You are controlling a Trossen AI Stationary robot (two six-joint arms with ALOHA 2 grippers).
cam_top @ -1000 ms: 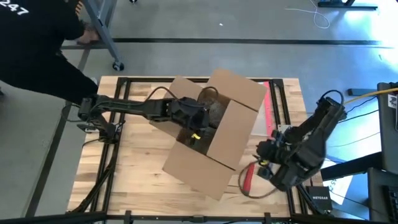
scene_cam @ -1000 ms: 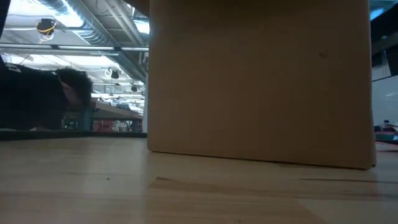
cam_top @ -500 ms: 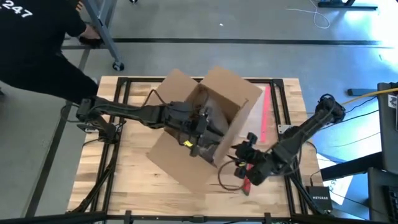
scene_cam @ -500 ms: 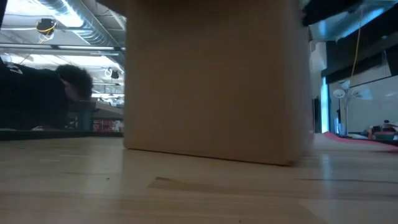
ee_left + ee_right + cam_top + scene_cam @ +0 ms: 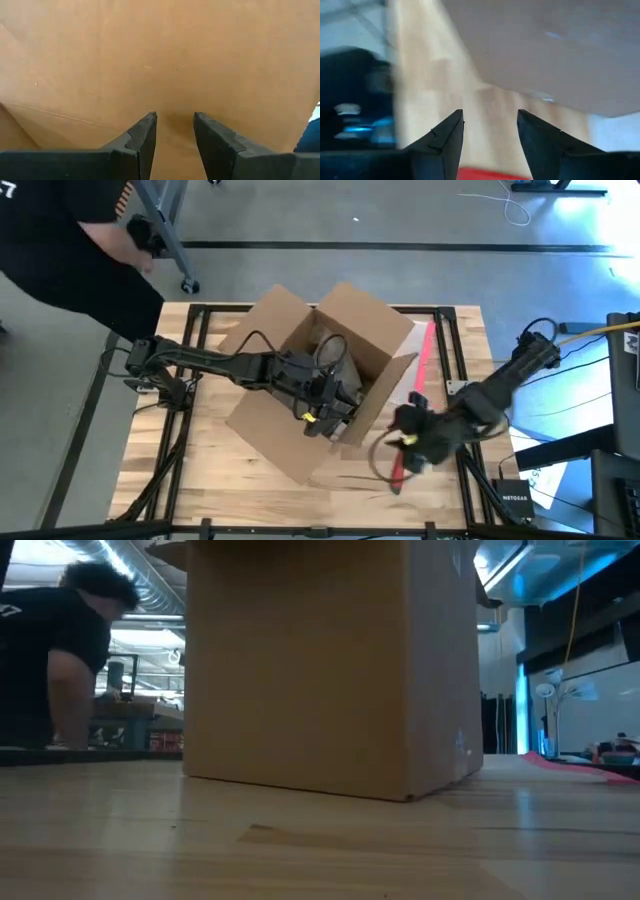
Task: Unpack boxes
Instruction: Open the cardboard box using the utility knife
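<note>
The brown cardboard box (image 5: 350, 320) stands open in the middle of the table, flaps spread; in the low view its outer walls fill the middle of the picture. My left gripper (image 5: 322, 418) reaches down inside it, open by a narrow gap (image 5: 175, 125), its tips at the box's inner wall (image 5: 175, 50). Dark contents (image 5: 335, 360) lie in the box beside the arm. My right gripper (image 5: 400, 448) is open (image 5: 490, 125) over the table just right of the box (image 5: 545, 50), above the clear pouch's pink-red edge (image 5: 420, 360). My left gripper has its fingertips (image 5: 145, 125) right at the box's inner wall (image 5: 175, 100), coming from the table's left and slanting down. Whether they touch the cardboard, I cannot tell.
A person in black (image 5: 70, 250) bends at the table's far left corner. The pouch's red strip (image 5: 490, 174) runs along the table's right side. A small black device (image 5: 515, 500) lies at the near right corner. Bare wood shows near the left and near edges.
The box has turned about and slid toward the table's left, so a corner now faces the low camera. My left gripper stayed inside it, shifting slightly toward the near edge. My right gripper swung from the right edge toward the box, then back a little.
</note>
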